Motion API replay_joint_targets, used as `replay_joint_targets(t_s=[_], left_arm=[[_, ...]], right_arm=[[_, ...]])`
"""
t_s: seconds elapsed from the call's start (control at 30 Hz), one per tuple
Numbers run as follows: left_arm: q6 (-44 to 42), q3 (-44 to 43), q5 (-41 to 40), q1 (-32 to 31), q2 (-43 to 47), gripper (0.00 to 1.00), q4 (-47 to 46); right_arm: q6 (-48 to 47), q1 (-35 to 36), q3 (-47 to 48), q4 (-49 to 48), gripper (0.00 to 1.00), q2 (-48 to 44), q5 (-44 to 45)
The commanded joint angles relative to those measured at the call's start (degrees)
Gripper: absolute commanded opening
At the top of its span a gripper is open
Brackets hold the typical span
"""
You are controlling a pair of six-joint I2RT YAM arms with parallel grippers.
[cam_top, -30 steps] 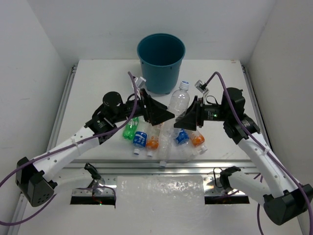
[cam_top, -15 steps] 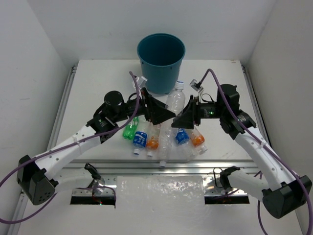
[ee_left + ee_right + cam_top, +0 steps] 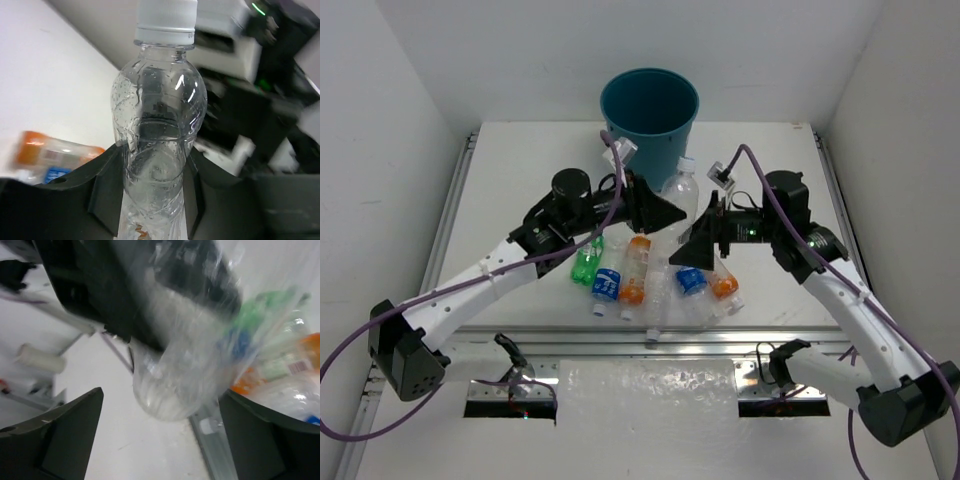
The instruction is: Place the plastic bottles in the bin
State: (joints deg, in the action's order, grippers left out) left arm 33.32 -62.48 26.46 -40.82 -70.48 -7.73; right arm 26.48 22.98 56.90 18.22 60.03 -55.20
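Observation:
A clear unlabelled plastic bottle [image 3: 680, 196] with a white cap [image 3: 166, 14] stands upright just in front of the teal bin [image 3: 650, 108]. My left gripper [image 3: 670, 212] is shut on its lower body [image 3: 155, 170], one black finger on each side. My right gripper [image 3: 694, 244] is open beside it. Its fingers [image 3: 65, 430] stand wide on either side of the bottle's base [image 3: 175, 390] without touching it. Several other bottles lie in a heap near the table's front: a green one [image 3: 586, 266], blue-labelled ones [image 3: 607, 284], orange-labelled ones [image 3: 636, 268] and clear ones [image 3: 662, 300].
White walls close in the table [image 3: 520, 170] at the left, right and back. A metal rail [image 3: 650, 342] runs along its front edge. Purple cables loop off both arms. The two arms nearly meet over the heap.
The right gripper has opened and let go of the clear bottle, while the left gripper has shut on it. The left arm has moved toward the bin.

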Motion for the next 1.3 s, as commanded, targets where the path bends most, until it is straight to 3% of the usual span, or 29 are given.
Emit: replay_joint_targets(t_s=[0.0,0.07,0.1,0.13,0.2,0.5,0.6,0.67,0.7,0.73,0.83,1.0,1.1,1.17,1.27], left_arm=[[-1.3,-7.9,-22.4,1.1,-0.1,0.0,8.8],[-1.2,-13.8,-32.5,3.5,-2.4,0.0,16.3],[-1.3,-15.6,-34.7,4.8,-3.3,0.0,17.6],[-1.4,-17.4,-36.0,6.3,-5.0,0.0,18.3],[-1.4,-23.2,-38.1,11.3,-7.4,0.0,18.2],[-11.9,-55.4,-46.4,15.2,-35.6,0.01,12.3],[-16.1,-65.2,-49.0,15.6,-44.9,0.13,11.2],[-17.9,-70.0,-49.9,15.8,-48.5,0.32,10.5],[-18.7,-70.4,-49.1,15.9,-50.8,0.43,8.5],[-19.5,-70.5,-48.5,15.9,-51.5,0.71,5.9],[-19.9,-71.8,-46.2,15.9,-53.5,1.0,3.5],[-19.3,-73.8,-42.0,15.9,-54.2,1.0,6.4],[-19.3,-70.6,-44.5,15.9,-50.5,1.0,7.5],[-18.9,-70.5,-46.1,15.9,-47.0,1.0,13.8],[-16.9,-64.6,-44.1,15.9,-37.2,1.0,18.5]], right_arm=[[-3.5,0.5,1.6,3.4,0.99,-4.8,14.9],[-4.4,0.4,2.2,8.8,0.99,-6.2,25.2],[-4.4,0.4,2.6,10.9,0.99,-6.9,30.8],[-4.2,0.4,2.6,14.0,0.99,-8.3,42.0],[-3.7,0.3,2.2,15.8,0.99,-9.6,49.2],[-5.9,0.4,-0.9,18.3,0.99,-12.0,49.2],[-5.5,0.4,-2.8,18.7,0.99,-13.0,49.0],[-6.1,0.4,-3.4,19.9,0.99,-13.2,49.2],[-6.2,0.4,-3.5,20.3,0.99,-13.1,49.2],[-6.5,0.4,-3.6,20.6,0.99,-13.1,48.9],[-7.0,0.5,-4.5,20.3,0.99,-12.8,48.9],[-7.6,0.5,-7.2,18.6,0.99,-8.0,51.0],[-7.1,0.5,-9.0,16.6,0.99,-5.3,52.6],[-7.8,0.4,-9.4,15.8,0.97,-3.9,55.2],[-9.9,0.3,-8.7,14.9,0.78,0.3,59.9]])
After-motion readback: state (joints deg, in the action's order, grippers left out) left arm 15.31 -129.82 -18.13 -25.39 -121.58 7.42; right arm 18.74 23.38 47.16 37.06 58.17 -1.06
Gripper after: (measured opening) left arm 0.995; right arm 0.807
